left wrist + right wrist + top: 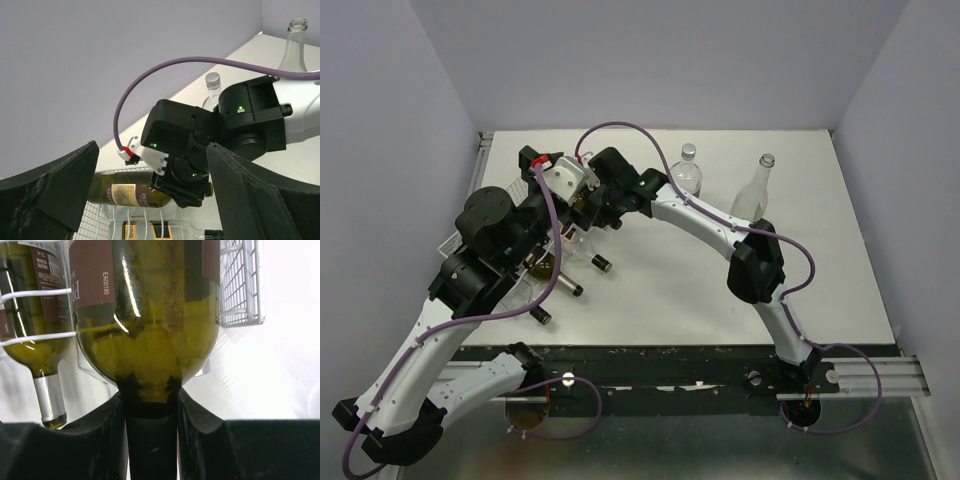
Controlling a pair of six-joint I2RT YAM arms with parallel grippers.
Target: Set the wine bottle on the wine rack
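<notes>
Jaws gaping and empty on the left gripper (pixel 152 145); jaws clenched at the right gripper (pixel 150 410) on the neck of the wine bottle (pixel 150 340). Left of the clenched jaws, a second bottle (pixel 35 330) bedded under white wires. Straight ahead of them, the held bottle's olive body, shoulder well above the table (pixel 280 380). Ahead and to their right, a corner of the wine rack (pixel 240 290). Cannot tell whether seated in a cradle yet; probably the lowering. Keep the neck level, ease the body down beside its neighbour without knocking it, settle it in a trough, and only then loosen the grip. Hold the empty jaws back from the rack.
</notes>
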